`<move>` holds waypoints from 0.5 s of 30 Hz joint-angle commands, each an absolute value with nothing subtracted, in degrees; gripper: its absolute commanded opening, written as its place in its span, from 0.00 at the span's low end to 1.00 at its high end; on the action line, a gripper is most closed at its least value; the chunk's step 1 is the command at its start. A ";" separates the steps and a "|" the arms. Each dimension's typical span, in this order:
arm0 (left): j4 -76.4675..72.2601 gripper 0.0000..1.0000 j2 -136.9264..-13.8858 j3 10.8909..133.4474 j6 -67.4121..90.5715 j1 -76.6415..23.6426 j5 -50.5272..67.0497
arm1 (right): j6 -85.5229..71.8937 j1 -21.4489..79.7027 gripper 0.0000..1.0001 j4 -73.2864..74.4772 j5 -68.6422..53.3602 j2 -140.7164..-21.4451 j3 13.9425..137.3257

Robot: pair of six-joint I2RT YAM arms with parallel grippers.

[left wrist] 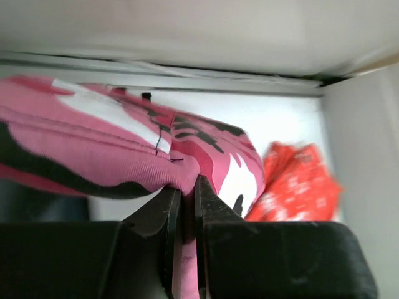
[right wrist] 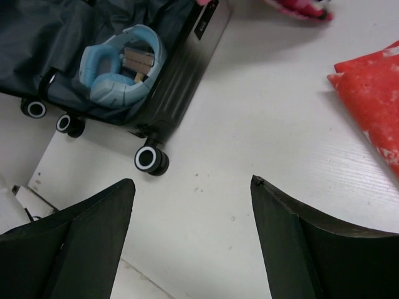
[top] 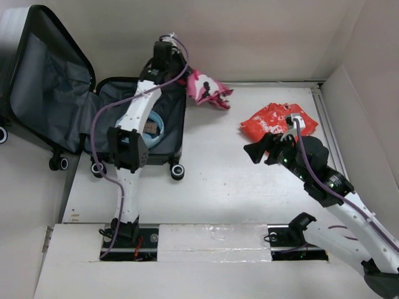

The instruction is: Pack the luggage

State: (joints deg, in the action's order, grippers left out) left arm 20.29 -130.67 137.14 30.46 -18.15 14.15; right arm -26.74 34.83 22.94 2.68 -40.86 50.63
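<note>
1. This looks like a robot lab test cell: plain white panels [top: 262,37] wall in the far and right edges of a bare white tabletop [top: 237,187].
2. Two white robot arms, the left arm [top: 134,121] and the right arm [top: 340,190], are bolted at the near edge on black base plates [top: 128,240].
3. A loose purple cable [top: 95,134] runs along the left arm, and shiny tape [top: 212,232] covers a seam by the near edge.
4. The everyday things are few and laid out like props: a suitcase [top: 50,87] at the far left corner, a pink garment [top: 206,89] and a red cloth [top: 277,121].
</note>
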 commanded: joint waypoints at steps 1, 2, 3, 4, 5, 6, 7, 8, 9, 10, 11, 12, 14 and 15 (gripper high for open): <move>24.35 0.00 -115.27 127.35 15.58 -17.24 14.70 | -24.79 34.45 0.81 18.46 -0.87 -41.84 54.66; 22.52 0.00 -112.44 122.13 14.95 -16.36 11.89 | -24.79 34.45 0.81 17.93 -1.49 -42.62 55.36; 20.24 0.00 -109.63 116.42 14.94 -15.56 9.26 | -24.79 34.45 0.81 17.93 -1.49 -42.63 55.37; 18.04 0.00 -107.08 111.06 14.94 -14.60 6.27 | -24.79 34.45 0.81 17.15 -2.10 -42.63 55.37; 16.45 0.00 -103.57 103.18 18.33 -11.28 6.24 | -24.79 34.45 0.81 17.14 -2.81 -42.63 55.37; 14.43 0.00 -102.40 100.49 19.94 -9.25 6.24 | -24.79 34.45 0.81 16.53 -3.33 -43.15 55.37; 13.28 0.00 -101.35 98.20 21.43 -7.14 7.28 | -24.79 34.45 0.81 16.00 -4.12 -43.15 54.76; 11.97 0.00 -99.60 94.35 22.66 -3.12 8.16 | -24.79 34.45 0.81 16.00 -4.13 -43.15 54.76; 10.21 0.00 -98.80 93.18 24.76 -1.08 9.22 | -24.79 34.45 0.81 16.00 -4.74 -43.76 54.76; 10.20 0.00 -98.79 92.56 25.74 0.86 9.84 | -24.79 34.45 0.81 16.00 -4.75 -43.77 54.15; 9.33 0.00 -98.01 92.55 25.75 2.62 10.80 | -24.79 34.45 0.81 16.00 -4.75 -43.77 53.62; 8.71 0.00 -97.39 91.85 25.75 5.42 11.59 | -24.79 34.45 0.81 16.00 -4.75 -43.77 53.61; 9.66 0.00 -97.38 93.51 25.75 7.37 11.08 | -24.79 34.45 0.81 16.00 -4.14 -43.24 52.04; 10.19 0.00 -97.38 95.08 24.79 8.77 10.03 | -24.79 34.45 0.81 16.00 -4.13 -43.24 51.16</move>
State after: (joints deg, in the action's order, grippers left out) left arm 16.67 -103.61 91.42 25.15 3.86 14.98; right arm -25.43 34.83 18.90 -3.44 -43.88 52.16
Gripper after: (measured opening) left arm 0.032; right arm 0.808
